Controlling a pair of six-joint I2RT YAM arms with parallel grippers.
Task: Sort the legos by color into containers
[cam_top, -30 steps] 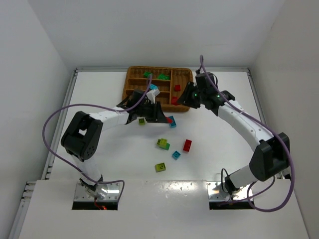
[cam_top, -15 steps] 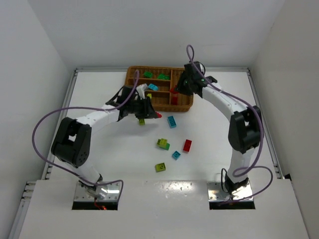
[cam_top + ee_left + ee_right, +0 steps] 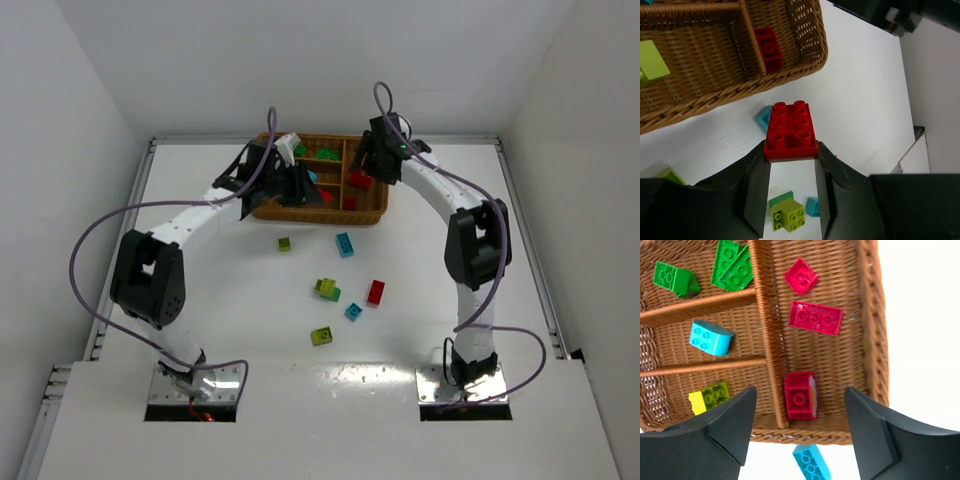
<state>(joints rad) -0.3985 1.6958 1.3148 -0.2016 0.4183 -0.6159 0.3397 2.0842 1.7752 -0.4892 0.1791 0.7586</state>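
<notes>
One red two-by-four brick (image 3: 791,131) is clamped between the fingers of the left gripper (image 3: 791,152), held near the front wall of the wicker tray (image 3: 715,102). Three more red bricks (image 3: 815,317) lie in the tray's crosswise section, below the right gripper (image 3: 799,395), whose jaws stand wide apart. The three long sections hold green bricks (image 3: 732,265), a cyan brick (image 3: 711,337) and a yellow-green brick (image 3: 710,396). Several loose pieces (image 3: 327,289) lie on the table (image 3: 200,300).

Overhead looks down; close wrist views seemingly share the tray (image 3: 871,315).
</notes>
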